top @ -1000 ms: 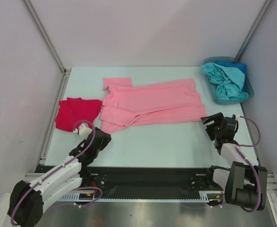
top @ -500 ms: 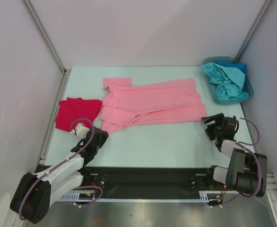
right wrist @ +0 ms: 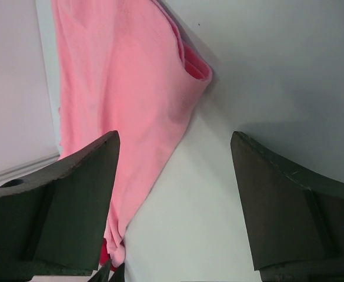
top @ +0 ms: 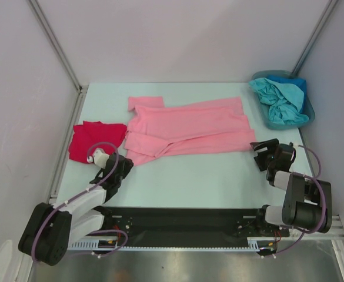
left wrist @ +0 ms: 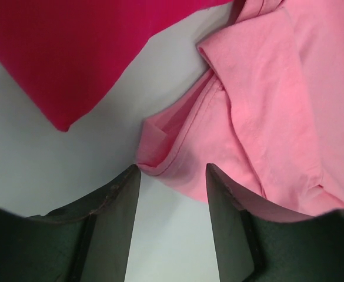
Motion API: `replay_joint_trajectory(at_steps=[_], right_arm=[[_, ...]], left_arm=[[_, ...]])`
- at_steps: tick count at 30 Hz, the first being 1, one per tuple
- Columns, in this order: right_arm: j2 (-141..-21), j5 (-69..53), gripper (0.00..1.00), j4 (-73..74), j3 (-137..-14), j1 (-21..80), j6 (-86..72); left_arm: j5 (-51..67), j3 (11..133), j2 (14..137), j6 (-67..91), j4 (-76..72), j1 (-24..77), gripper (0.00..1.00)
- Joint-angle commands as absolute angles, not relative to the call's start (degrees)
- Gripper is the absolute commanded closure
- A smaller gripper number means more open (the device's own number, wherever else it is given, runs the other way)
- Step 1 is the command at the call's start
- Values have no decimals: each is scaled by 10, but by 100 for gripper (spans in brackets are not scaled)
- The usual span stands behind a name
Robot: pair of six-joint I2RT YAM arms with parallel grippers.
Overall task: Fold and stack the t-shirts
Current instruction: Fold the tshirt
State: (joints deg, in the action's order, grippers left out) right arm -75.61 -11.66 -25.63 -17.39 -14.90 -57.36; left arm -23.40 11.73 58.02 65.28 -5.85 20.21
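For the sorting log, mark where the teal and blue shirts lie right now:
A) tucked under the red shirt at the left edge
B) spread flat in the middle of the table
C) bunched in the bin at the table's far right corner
C: the teal and blue shirts lie crumpled inside the bin at the far right corner, while only the pink shirt covers the middle.

A pale blue-white table (top: 219, 176) sits in a booth of plain lilac-grey panels: a back wall (top: 183, 41), a left wall (top: 19, 88) and a right wall (top: 342, 76). Grey metal posts (top: 53, 41) slant up the two rear corners. A brushed steel ledge (top: 177, 267) runs along the near edge. The light is soft and even, and shadows are faint.
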Motion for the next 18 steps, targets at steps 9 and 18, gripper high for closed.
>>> replay_joint_trajectory(at_steps=[9, 18], right_arm=[[-860, -98, 24, -323, -219, -129, -604], [-839, -63, 100, -292, -224, -116, -591]], left_arm=[[-191, 170, 685, 617, -125, 171, 49], [-187, 160, 664, 609, -120, 163, 66]])
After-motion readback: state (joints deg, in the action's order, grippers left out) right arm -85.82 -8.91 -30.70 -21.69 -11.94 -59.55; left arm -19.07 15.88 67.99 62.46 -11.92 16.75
